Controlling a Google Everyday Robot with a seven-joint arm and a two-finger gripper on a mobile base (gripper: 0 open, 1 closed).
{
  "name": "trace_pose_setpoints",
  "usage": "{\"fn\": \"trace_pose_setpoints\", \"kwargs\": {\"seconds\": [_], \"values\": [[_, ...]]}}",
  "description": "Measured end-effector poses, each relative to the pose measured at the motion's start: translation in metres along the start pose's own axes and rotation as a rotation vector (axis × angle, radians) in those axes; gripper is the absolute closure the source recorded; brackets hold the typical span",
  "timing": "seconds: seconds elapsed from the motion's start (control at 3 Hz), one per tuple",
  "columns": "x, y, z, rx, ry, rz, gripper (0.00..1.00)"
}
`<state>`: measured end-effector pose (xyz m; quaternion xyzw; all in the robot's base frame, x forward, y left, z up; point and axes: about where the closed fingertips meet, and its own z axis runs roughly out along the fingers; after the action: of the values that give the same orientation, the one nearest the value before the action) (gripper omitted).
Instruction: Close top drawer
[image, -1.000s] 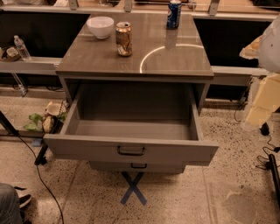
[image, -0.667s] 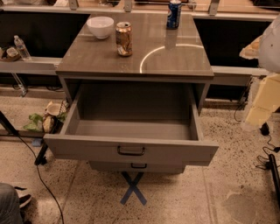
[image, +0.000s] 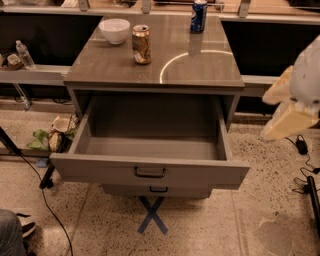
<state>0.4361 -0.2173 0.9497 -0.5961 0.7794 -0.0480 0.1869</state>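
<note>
Gripper (image: 287, 111) hangs at the right edge of view, well apart from the top drawer (image: 150, 169); its fingers are apart.
Top drawer is pulled well out from the cabinet (image: 155, 70) toward the camera, dark loop handle (image: 150, 172) at front centre, untouched. A lower drawer (image: 158, 190) peeks out just beneath. On the cabinet top: white bowl (image: 114, 30), tan can (image: 141, 44), blue can (image: 199, 15). Blue tape X (image: 152, 216) on the floor below.
</note>
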Motion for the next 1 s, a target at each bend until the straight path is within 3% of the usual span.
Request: {"fn": "trace_pose_setpoints", "kwargs": {"seconds": [0.33, 0.67, 1.0], "values": [[0.014, 0.028, 0.057, 0.029, -0.043, -0.025, 0.78], [0.019, 0.058, 0.115, 0.048, -0.107, -0.015, 1.00], [0.002, 0.075, 0.157, 0.068, -0.146, -0.004, 1.00]]}}
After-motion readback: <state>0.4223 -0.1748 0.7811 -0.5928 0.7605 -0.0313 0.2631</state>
